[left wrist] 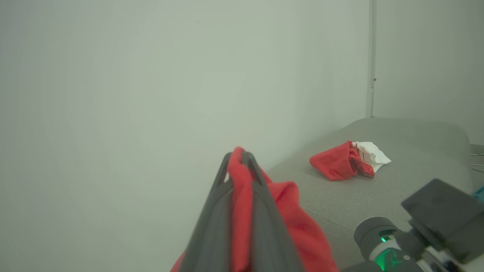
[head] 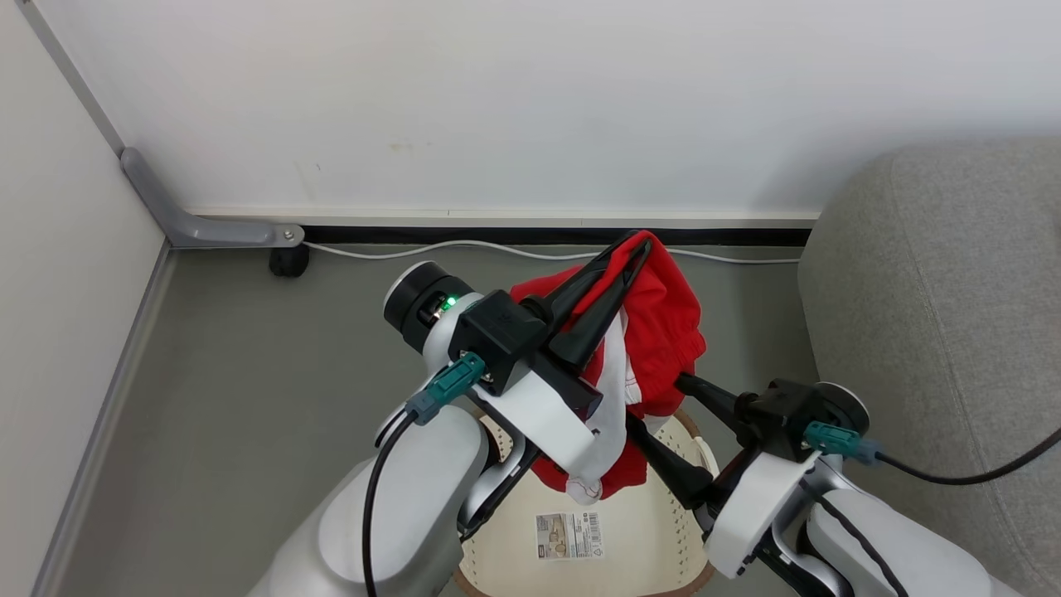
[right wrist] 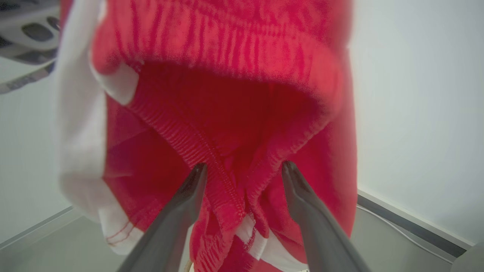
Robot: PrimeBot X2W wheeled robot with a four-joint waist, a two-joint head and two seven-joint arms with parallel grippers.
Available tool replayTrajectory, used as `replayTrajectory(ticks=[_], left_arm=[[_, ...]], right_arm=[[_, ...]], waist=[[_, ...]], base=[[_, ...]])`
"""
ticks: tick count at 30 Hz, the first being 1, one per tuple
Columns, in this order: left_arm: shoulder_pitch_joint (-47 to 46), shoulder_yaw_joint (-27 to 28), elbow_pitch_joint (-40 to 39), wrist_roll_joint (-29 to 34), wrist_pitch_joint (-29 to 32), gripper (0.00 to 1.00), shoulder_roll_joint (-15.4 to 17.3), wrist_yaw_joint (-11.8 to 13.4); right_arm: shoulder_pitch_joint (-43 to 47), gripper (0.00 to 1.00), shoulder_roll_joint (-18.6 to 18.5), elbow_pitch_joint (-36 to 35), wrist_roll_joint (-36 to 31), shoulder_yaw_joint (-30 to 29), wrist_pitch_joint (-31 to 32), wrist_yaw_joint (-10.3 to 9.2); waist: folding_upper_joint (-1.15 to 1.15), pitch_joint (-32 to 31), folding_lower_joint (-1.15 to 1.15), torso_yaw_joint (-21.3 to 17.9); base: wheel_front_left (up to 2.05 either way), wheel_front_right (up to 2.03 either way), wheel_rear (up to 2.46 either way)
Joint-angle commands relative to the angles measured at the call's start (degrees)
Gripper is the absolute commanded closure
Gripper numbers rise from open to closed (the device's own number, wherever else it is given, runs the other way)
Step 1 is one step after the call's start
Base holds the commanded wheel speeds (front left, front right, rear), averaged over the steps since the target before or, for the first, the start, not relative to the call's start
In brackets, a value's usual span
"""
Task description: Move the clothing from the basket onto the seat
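L gripper [head: 637,247] pinched shut on red garment [head: 663,332], which hangs above basket [head: 655,539]. R gripper [head: 655,402] fingers spread, low in the hanging fabric, not clamped. Seat [head: 937,290] to right; 2nd garment [left wrist: 340,164] lies on it.

Lower centre of the frame: the left gripper [left wrist: 238,154] rises from the bottom edge, its two dark fingers [left wrist: 211,226] converging to tips that are pressed together on a fold of the red garment [left wrist: 298,223]. The cloth runs up between the fingers and spills to their right, toward the bottom edge.

Right of centre: a second red garment [left wrist: 336,164], bunched, with a white part at its right end, lies on the grey sofa [left wrist: 408,143], well apart from the gripper.

Lower right corner: a dark block [left wrist: 442,211] and a grey cylinder [left wrist: 372,234] with a green light, parts of a robot arm.

Left and top: a plain pale wall [left wrist: 132,94]; a thin vertical strip [left wrist: 372,56] runs down it at upper right.
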Motion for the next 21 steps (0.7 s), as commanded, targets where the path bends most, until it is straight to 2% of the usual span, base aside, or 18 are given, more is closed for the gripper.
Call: replayTrajectory(ticks=[1, 13, 17, 20, 21], left_arm=[[-3.3, 1.5, -1.6, -0.5, -0.5, 1.00, 0.4, 0.1], [-3.7, -1.2, -1.9, -1.6, -0.7, 1.00, 0.4, 0.2], [-3.9, -2.0, -2.0, -2.2, -0.8, 1.00, 0.4, 0.3], [-3.9, -2.7, -1.9, -2.7, -0.9, 1.00, 0.4, 0.4], [-3.9, -2.8, -1.7, -2.9, -0.9, 1.00, 0.4, 0.5]], right_arm=[[-1.6, 0.00, -0.3, -0.3, 1.1, 1.5, -0.3, 0.08], [-6.3, 0.00, 1.1, 3.8, 3.2, 7.8, -0.3, 0.08], [-8.3, 0.00, 2.6, 6.5, 3.2, 9.2, -0.3, 0.08], [-9.5, 0.00, 4.4, 8.7, 3.0, 8.2, -0.3, 0.08], [-9.7, 0.22, 5.1, 9.1, 3.0, 7.1, -0.3, 0.08]], waist=[[0.00, -0.2, 0.00, 0.4], [0.00, 0.0, 0.00, 2.0], [0.00, 0.3, 0.00, 2.4], [0.00, 0.5, 0.00, 2.6], [0.00, 0.6, 0.00, 2.7]], base=[[0.00, 0.00, 0.00], [0.00, 0.00, 0.00], [0.00, 0.00, 0.00], [0.00, 0.00, 0.00], [0.00, 0.00, 0.00]])
